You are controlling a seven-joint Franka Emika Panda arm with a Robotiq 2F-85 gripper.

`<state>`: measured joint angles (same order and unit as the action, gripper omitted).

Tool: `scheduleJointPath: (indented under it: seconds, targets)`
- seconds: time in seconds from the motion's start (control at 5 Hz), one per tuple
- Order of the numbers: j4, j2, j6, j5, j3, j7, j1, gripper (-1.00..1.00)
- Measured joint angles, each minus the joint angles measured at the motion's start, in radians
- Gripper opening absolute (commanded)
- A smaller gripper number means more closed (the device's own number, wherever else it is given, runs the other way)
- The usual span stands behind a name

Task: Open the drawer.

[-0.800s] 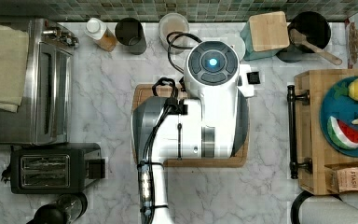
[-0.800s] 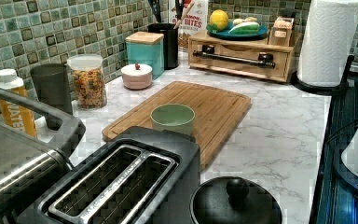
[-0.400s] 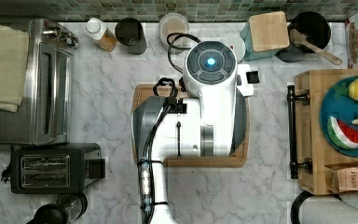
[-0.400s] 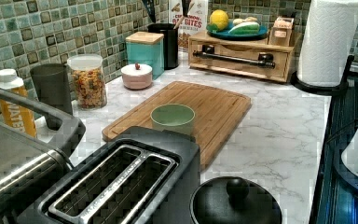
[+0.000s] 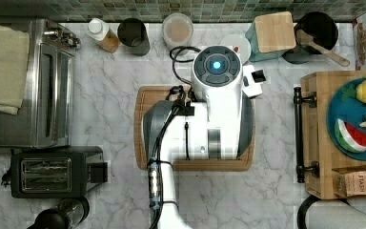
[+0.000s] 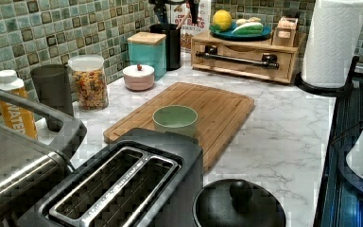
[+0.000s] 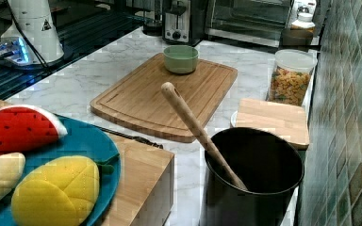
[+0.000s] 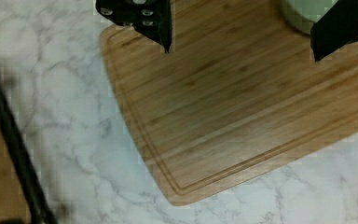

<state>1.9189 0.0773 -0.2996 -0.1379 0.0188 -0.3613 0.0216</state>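
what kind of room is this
Most likely a kitchen counter, perhaps a mock-up: a toaster and toaster oven sit on a marble-look worktop under a green tiled backsplash, with a bamboo cutting board mid-counter.

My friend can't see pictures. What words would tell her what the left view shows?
A closed bamboo drawer with a long black bar handle sits at the far end of a marble counter. Nearer, a green bowl rests on a wooden cutting board, behind a black toaster.
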Motion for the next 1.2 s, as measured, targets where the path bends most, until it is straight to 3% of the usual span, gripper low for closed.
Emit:
scheduleJointPath:
  seconds: [0.4, 1.2]
  targets:
    - [0.140, -0.052, -0.177, -0.038, 0.078, -0.352, 0.011, 1.00]
    - [0.257, -0.049, -0.413, -0.123, 0.184, -0.582, 0.154, 1.00]
